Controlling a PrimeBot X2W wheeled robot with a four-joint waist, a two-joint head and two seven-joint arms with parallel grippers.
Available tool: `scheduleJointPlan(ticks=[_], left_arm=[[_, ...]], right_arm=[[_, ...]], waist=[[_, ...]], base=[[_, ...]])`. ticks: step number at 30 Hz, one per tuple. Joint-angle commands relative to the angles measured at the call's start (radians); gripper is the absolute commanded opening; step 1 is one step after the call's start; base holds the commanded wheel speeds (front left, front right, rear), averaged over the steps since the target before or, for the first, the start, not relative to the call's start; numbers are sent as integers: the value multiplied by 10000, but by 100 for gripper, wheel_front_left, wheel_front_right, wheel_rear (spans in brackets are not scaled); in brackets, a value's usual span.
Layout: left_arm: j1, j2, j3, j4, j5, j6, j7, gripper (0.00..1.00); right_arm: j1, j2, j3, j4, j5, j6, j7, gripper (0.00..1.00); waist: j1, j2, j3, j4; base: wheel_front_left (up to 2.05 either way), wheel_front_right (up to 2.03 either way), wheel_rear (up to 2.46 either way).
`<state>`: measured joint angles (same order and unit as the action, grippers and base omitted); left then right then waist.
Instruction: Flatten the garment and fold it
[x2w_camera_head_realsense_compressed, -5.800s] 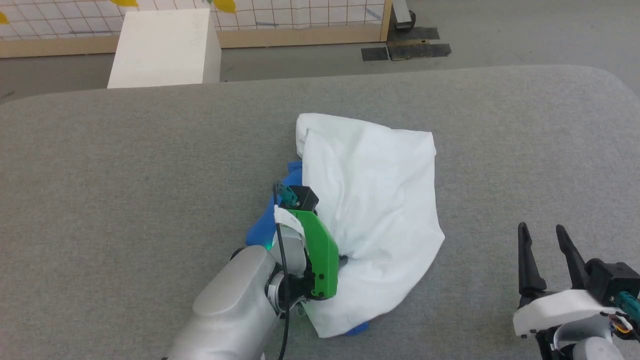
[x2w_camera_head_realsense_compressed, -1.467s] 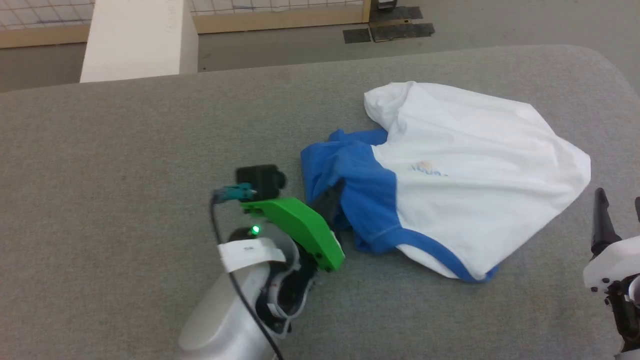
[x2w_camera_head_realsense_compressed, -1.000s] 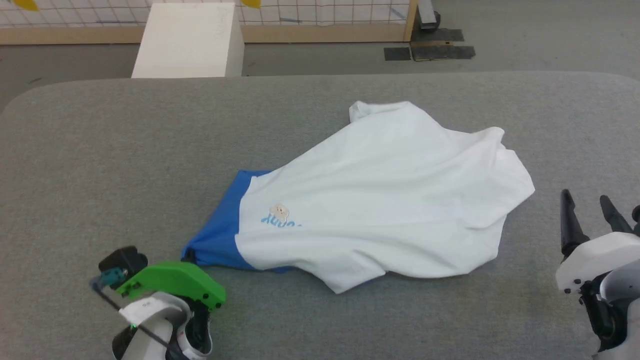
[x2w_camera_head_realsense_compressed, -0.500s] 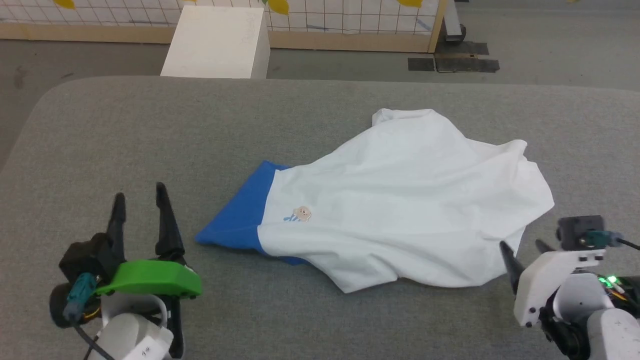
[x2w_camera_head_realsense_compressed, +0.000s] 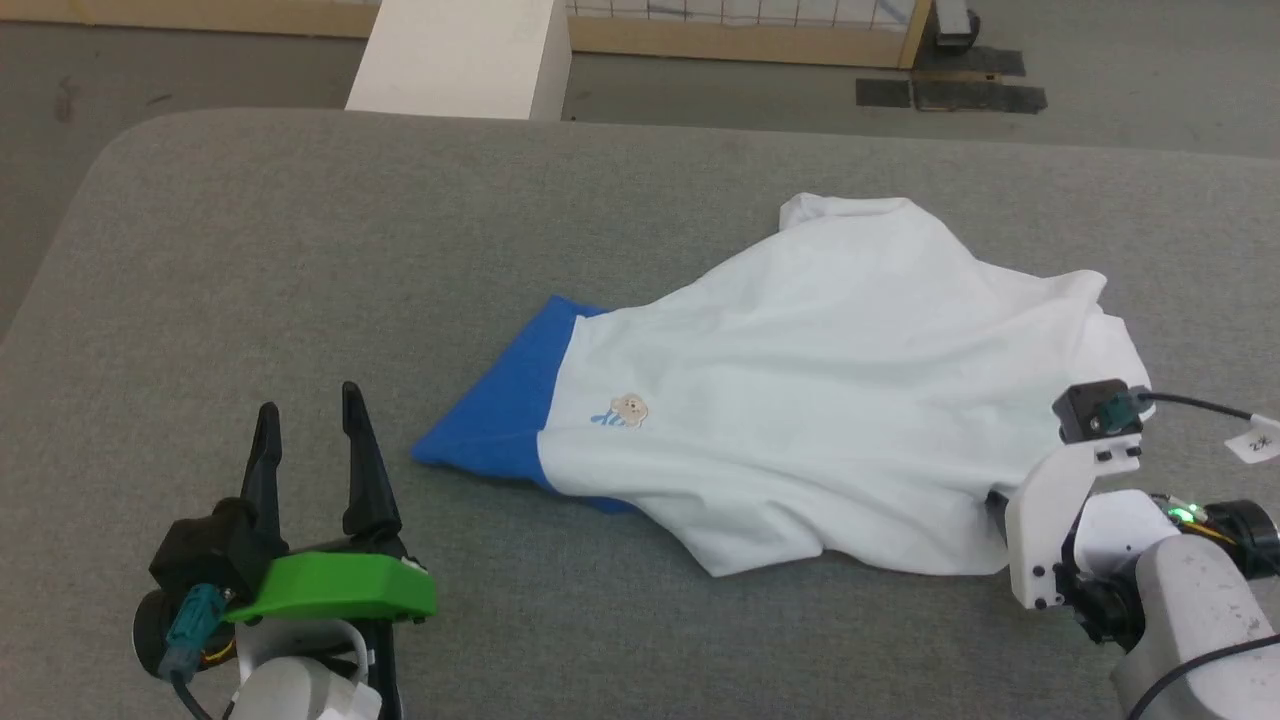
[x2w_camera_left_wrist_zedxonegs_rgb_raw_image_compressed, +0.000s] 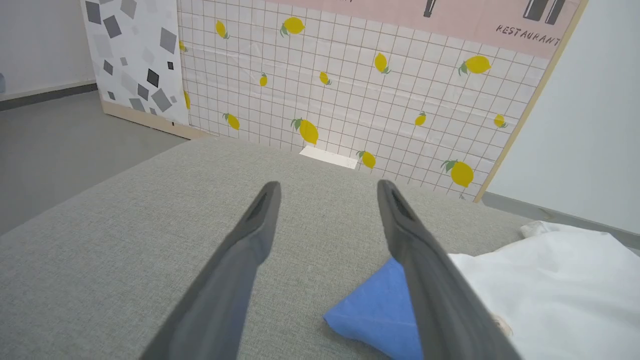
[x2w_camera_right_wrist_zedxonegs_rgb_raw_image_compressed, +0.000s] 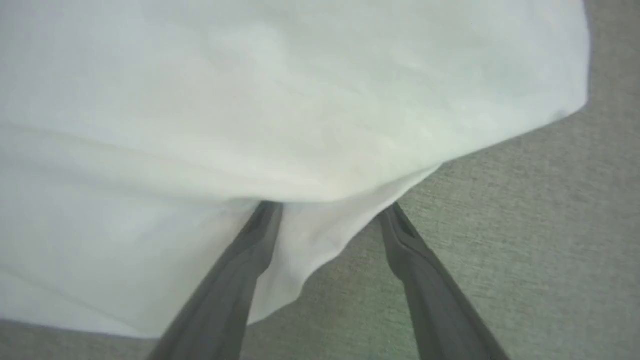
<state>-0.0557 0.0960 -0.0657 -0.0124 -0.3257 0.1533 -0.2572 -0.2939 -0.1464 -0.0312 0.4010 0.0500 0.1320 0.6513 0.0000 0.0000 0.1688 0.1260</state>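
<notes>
Head view: garment (x2w_camera_head_realsense_compressed: 800, 400) lies mid-right on grey cloth-topped table (x2w_camera_head_realsense_compressed: 300, 230). Its long axis runs diag., from blue sleeve (x2w_camera_head_realsense_compressed: 500, 420) at near-left to the bunched white corner at far-right.

R gripper (x2w_camera_right_wrist_zedxonegs_rgb_raw_image_compressed: 331, 206) sits at the near-right hem (x2w_camera_head_realsense_compressed: 940, 555), wrist tipped toward the cloth. Right wrist view: fingers spread wide w/ a loose white flap of hem btwn them. One tip is at a fold's edge, the other over bare table, nothing pinched.

L gripper (x2w_camera_head_realsense_compressed: 308, 400) is also spread & empty, pointing far. It's parked near-left, clear of the sleeve tip, which lies to its right & a bit farther.

So R arm is much the nearer, w/ cloth straight ahead of its fingers. Next move prob. needs a pinch on that hem corner, then a pull to the right to flatten. Shirt isn't flat yet, w/ folds at far-right.
</notes>
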Motion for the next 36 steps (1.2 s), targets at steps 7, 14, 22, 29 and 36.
scheduleJointPlan(ticks=[7, 14, 22, 29, 36], left_arm=[[-345, -325, 205, -99, 298, -441, -44, 100], [-1014, -438, -370, 47, 423, -835, -45, 100], [-1584, -454, -1309, 363, 13, -827, -45, 100], [-1505, -456, -1505, 607, -250, -631, -45, 100], [-1335, -456, -1257, 848, -125, -720, -45, 100]], right_arm=[[-1087, -415, -1, -44, 701, -13, -551, 0], [-4179, -1115, 471, -262, 670, -13, -761, 0], [-7046, -1109, 821, 875, 40, -13, -2487, 0], [-7152, -568, 1087, 2963, -69, -13, -2731, 100], [-6673, -614, 1180, 3168, 871, -13, -4061, 100]], waist=[[0, 0, 487, 477], [0, 0, 1103, 1305], [0, 0, 1651, 2336], [0, 0, 1457, 2354], [0, 0, 660, 1724]], base=[[0, 0, 0], [0, 0, 0], [0, 0, 0], [0, 0, 0], [0, 0, 0]])
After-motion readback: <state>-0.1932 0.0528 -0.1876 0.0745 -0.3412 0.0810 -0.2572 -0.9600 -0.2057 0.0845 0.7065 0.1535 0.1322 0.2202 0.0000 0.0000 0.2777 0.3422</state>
